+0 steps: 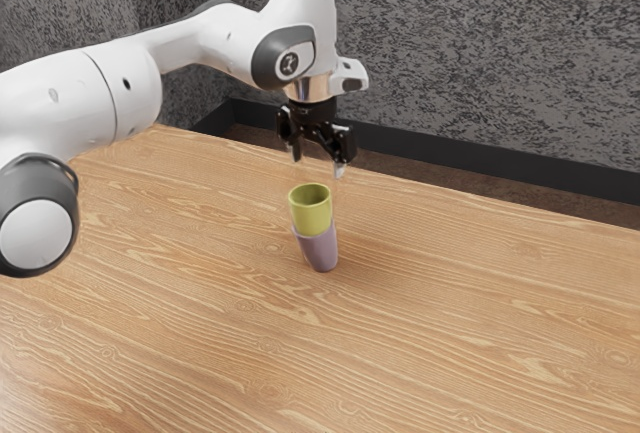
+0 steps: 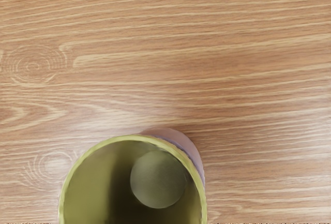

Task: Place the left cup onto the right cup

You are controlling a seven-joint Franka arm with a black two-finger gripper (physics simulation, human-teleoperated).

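A green cup (image 1: 310, 208) sits upright, nested in the top of a purple cup (image 1: 319, 249) near the middle of the wooden table. My gripper (image 1: 318, 161) hangs open a short way above the green cup's rim, holding nothing. From the hand's camera I look straight down into the green cup (image 2: 134, 182). A sliver of the purple cup (image 2: 190, 149) peeks out beyond its rim.
The wooden table (image 1: 450, 333) stretches wide around the stacked cups. A dark baseboard and a speckled grey wall (image 1: 500, 43) run behind the table's far edge.
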